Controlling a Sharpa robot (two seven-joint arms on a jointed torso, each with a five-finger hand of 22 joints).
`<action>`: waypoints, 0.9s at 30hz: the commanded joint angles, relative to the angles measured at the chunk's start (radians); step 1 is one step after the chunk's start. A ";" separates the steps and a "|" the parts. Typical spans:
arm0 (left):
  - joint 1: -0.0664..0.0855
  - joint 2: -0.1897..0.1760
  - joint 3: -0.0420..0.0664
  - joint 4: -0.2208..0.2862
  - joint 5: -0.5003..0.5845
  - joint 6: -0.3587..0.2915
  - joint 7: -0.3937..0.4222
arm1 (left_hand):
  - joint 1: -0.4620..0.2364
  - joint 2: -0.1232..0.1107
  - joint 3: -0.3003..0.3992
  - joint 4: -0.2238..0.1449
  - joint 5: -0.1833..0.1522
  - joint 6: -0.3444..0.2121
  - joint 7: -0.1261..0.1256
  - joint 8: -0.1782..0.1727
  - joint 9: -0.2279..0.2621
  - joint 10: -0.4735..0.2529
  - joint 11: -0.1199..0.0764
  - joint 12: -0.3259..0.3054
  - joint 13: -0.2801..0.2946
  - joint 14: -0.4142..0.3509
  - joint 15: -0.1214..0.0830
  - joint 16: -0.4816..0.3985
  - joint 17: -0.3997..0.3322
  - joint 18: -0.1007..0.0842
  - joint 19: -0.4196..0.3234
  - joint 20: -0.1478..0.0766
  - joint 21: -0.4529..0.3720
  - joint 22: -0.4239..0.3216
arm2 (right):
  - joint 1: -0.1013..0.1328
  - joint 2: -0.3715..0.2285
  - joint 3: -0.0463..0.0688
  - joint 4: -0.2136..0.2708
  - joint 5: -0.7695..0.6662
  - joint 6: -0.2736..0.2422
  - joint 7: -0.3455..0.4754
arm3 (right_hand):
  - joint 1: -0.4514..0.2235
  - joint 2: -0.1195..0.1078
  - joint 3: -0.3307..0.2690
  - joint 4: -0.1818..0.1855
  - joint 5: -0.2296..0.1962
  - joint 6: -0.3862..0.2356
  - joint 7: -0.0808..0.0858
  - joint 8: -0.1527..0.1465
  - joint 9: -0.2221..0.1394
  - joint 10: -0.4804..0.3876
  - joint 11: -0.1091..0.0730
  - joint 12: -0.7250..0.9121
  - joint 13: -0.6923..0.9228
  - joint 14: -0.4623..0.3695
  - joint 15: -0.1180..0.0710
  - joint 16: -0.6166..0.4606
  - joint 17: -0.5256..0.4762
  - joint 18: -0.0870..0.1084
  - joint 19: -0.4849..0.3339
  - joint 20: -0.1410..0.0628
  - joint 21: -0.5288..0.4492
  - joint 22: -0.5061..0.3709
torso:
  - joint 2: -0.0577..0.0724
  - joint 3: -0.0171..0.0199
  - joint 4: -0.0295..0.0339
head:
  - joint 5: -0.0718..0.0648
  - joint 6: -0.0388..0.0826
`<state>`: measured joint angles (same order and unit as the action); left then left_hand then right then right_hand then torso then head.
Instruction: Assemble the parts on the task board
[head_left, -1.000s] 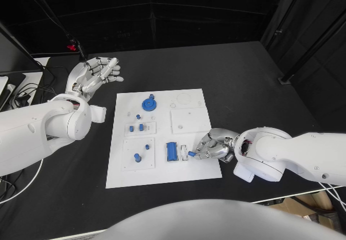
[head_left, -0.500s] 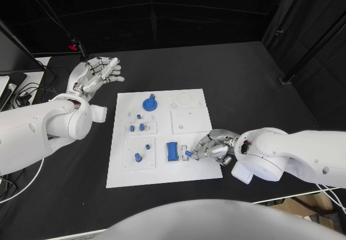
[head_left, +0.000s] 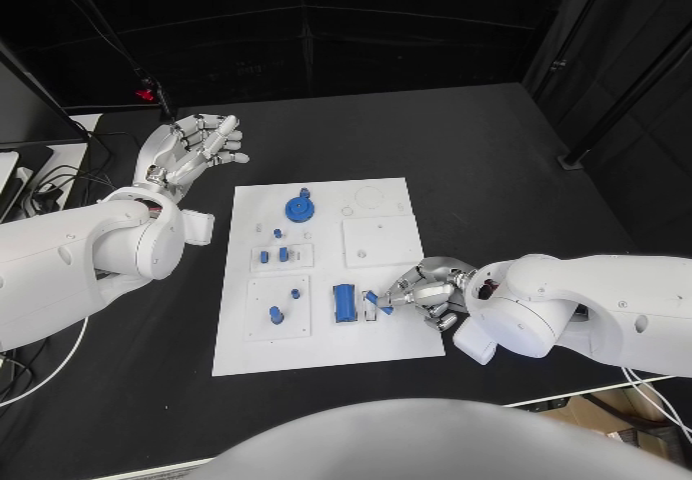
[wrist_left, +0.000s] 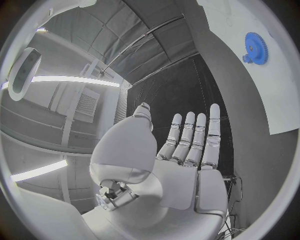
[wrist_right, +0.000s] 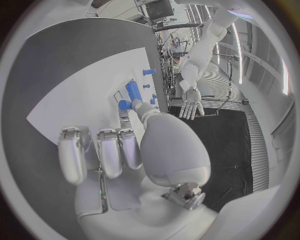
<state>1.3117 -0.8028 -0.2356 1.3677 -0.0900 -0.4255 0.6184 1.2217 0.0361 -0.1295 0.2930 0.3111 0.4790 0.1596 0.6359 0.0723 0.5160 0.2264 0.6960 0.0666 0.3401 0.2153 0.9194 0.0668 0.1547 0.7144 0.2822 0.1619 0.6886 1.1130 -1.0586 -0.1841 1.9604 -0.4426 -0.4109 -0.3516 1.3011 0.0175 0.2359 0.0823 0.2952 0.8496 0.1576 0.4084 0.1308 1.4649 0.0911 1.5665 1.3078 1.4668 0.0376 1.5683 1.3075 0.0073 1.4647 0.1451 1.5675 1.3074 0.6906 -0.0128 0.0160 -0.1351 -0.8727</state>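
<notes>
- Centrally, the black table (head_left: 476, 150) carries the white task board (head_left: 389, 340), which lies flat between the two arms.
- Left arm (head_left: 87, 250): it enters from the table's left side, and the left hand (head_left: 192, 148) is raised beyond the board's far left corner. The palm is flat, the fingers are straight and spread apart, and nothing is held.
- Right arm (head_left: 591, 305): it enters from the right, and the right hand (head_left: 418, 290) sits over the board's near right area. The fingers are curled inward, and a small blue part (head_left: 378, 301) is pinched at the fingertips, just beside a small white fixture on the board.
- Blue gear (head_left: 297, 208): it stands at the far end of the board, well apart from both hands.
- Blue bar (head_left: 343, 302): this oblong part lies on the board, just to the left of the pinched part.
- Small blue pieces (head_left: 281, 255): two stand in the oblong plate at mid-board on its left side.
- Two further blue pegs (head_left: 276, 315): these stand in the near left plate of the board.
</notes>
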 joint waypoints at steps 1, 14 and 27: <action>0.001 0.001 0.001 0.001 0.001 0.009 0.003 | 0.002 0.012 -0.007 -0.001 0.005 -0.008 0.109 0.006 -0.001 -0.005 0.000 0.003 -0.002 -0.001 -0.007 0.004 -0.002 0.001 0.004 0.000 0.004 0.001 | 0.001 0.007 0.000 -0.004 0.070 -0.062 -0.029 | -0.014 -0.001 -0.010 0.001 -0.007 0.013 -0.002 0.002 0.001 0.106 -0.003 0.004 0.263 0.104 -0.001 0.002 0.263 -0.007 0.106 0.002 0.003 0.263 | 0.001 0.0002 0.0001 | 0.000 0.000; 0.001 0.001 0.001 0.001 0.001 0.008 0.003 | 0.002 0.013 -0.009 -0.001 0.005 -0.009 0.109 0.007 -0.001 -0.006 0.000 0.005 -0.002 -0.001 -0.007 0.005 -0.002 0.001 0.003 0.000 0.006 0.002 | 0.001 0.031 0.000 -0.014 0.081 -0.095 -0.113 | -0.025 0.000 -0.023 0.012 -0.010 0.024 -0.007 -0.006 -0.001 0.106 -0.007 0.004 0.263 0.104 -0.005 0.002 0.263 -0.007 0.106 -0.001 0.003 0.263 | 0.000 0.0005 -0.0018 | 0.001 0.000; 0.001 0.002 0.001 0.001 0.001 0.010 0.003 | 0.002 0.013 -0.009 -0.001 0.005 -0.009 0.109 0.007 -0.001 -0.006 0.000 0.005 -0.002 -0.001 -0.007 0.005 -0.002 0.001 0.003 0.000 0.006 0.002 | 0.001 0.049 0.000 -0.013 0.083 -0.105 -0.127 | -0.031 0.001 -0.029 0.017 -0.010 0.031 -0.007 -0.009 -0.002 0.106 -0.008 0.004 0.263 0.104 -0.007 0.002 0.263 -0.007 0.106 -0.003 0.003 0.263 | 0.001 0.0005 -0.0013 | -0.003 0.000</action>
<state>1.3117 -0.8016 -0.2356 1.3679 -0.0898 -0.4254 0.6171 1.2257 0.0401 -0.1325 0.2901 0.3111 0.4790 0.1596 0.6397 0.0724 0.5160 0.2264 0.6960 0.0666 0.3401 0.2153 0.9194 0.0659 0.1546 0.7144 0.2822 0.1619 0.6896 1.1129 -1.0109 -0.1843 1.9457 -0.3676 -0.5020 -0.4690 1.2800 0.0201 0.2112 0.0992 0.2895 0.8711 0.1507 0.4026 0.1306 1.4649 0.0911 1.5665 1.3077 1.4668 0.0375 1.5683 1.3074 0.0073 1.4647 0.1450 1.5675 1.3074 0.6914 -0.0121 0.0146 -0.1379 -0.8727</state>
